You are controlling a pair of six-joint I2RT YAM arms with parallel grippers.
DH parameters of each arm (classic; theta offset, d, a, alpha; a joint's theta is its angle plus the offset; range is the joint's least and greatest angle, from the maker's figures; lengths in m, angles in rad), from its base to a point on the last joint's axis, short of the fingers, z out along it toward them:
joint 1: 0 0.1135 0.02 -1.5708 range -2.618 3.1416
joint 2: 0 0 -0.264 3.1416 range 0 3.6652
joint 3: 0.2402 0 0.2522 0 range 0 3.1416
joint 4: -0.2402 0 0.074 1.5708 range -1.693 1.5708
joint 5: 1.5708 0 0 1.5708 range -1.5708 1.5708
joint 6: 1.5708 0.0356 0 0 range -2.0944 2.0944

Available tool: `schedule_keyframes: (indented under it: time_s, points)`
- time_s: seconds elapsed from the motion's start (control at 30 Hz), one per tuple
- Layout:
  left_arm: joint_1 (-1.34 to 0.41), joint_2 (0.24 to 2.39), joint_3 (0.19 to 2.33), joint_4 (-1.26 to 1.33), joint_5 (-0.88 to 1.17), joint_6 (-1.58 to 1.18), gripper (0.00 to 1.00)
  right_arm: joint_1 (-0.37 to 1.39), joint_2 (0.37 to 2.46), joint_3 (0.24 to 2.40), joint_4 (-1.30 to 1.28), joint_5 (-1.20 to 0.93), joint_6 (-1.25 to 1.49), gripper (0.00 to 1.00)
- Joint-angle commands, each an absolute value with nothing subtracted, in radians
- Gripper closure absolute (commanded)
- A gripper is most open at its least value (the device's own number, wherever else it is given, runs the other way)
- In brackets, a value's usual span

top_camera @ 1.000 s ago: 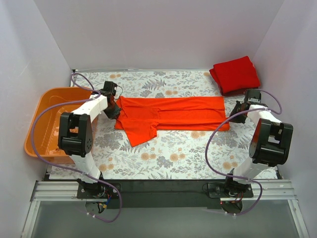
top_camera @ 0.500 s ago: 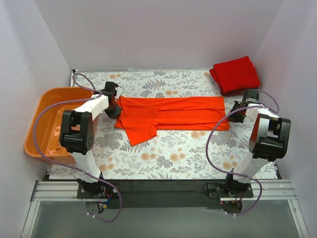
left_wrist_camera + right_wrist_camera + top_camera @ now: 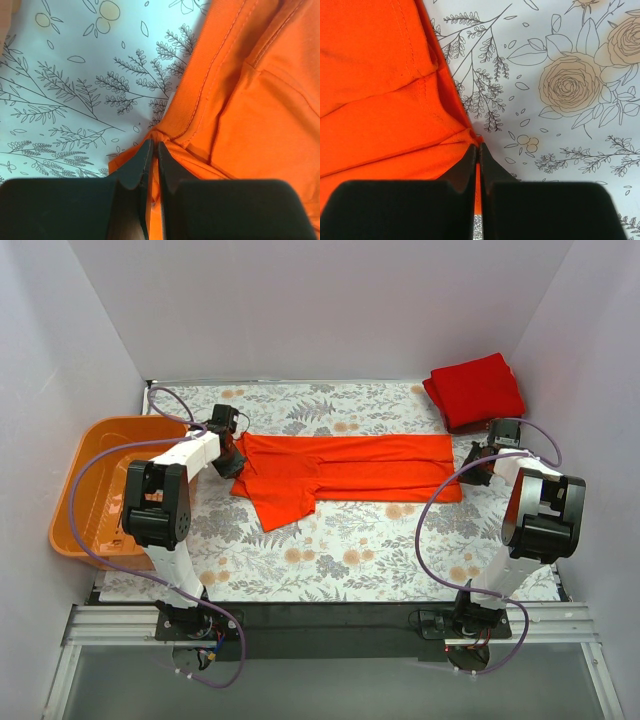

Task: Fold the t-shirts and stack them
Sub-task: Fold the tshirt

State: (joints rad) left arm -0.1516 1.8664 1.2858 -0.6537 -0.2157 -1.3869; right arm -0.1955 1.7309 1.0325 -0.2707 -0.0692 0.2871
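Note:
A bright orange-red t-shirt (image 3: 345, 468) lies stretched across the flowered table as a long band, one sleeve flap hanging toward the front left. My left gripper (image 3: 234, 464) is shut on its left edge; cloth (image 3: 260, 100) is pinched between the black fingers (image 3: 135, 170). My right gripper (image 3: 468, 472) is shut on the right edge, with a fold of the shirt (image 3: 380, 100) caught at the fingertips (image 3: 470, 160). A deeper red t-shirt (image 3: 476, 389) lies folded at the back right corner.
An orange plastic basket (image 3: 80, 490) stands at the left edge beside the left arm. White walls close in the table on three sides. Purple cables loop from both arms over the table's front.
Both grippers have drawn slightly toward the back, still holding the shirt's ends. The band of cloth has shifted a little with them.

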Motion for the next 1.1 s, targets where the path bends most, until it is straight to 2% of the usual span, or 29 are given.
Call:
schedule_keyframes:
  time_s: [0.0,0.2,0.33,0.4,0.53,0.57,0.63,0.77,0.93,1.07]
  points:
    - [-0.138,1.833,1.298,-0.64,-0.296,-1.387,1.0,-0.196,1.709,1.061,-0.229,-0.04,0.279,0.96]
    - [-0.138,1.85,1.304,-0.649,-0.316,-1.399,0.99,-0.196,1.727,1.06,-0.222,-0.028,0.284,0.94]
    - [-0.138,1.859,1.313,-0.637,-0.299,-1.387,0.94,-0.195,1.732,1.062,-0.221,-0.037,0.284,0.91]
    - [-0.138,1.861,1.315,-0.632,-0.287,-1.376,0.89,-0.196,1.732,1.063,-0.221,-0.043,0.279,0.8]
    - [-0.143,1.855,1.328,-0.632,-0.272,-1.367,0.72,-0.192,1.718,1.063,-0.222,-0.063,0.272,0.62]
    - [-0.144,1.842,1.33,-0.632,-0.27,-1.365,0.65,-0.189,1.71,1.063,-0.225,-0.066,0.27,0.56]
    - [-0.152,1.827,1.347,-0.635,-0.268,-1.358,0.59,-0.18,1.684,1.062,-0.229,-0.066,0.265,0.53]
    - [-0.172,1.777,1.387,-0.658,-0.27,-1.348,0.39,-0.155,1.626,1.066,-0.264,-0.038,0.255,0.41]
    - [-0.233,1.703,1.407,-0.719,-0.284,-1.354,0.35,-0.123,1.517,1.057,-0.327,0.035,0.236,0.3]
    - [-0.323,1.655,1.369,-0.814,-0.343,-1.39,0.35,-0.059,1.424,1.016,-0.345,0.054,0.235,0.27]
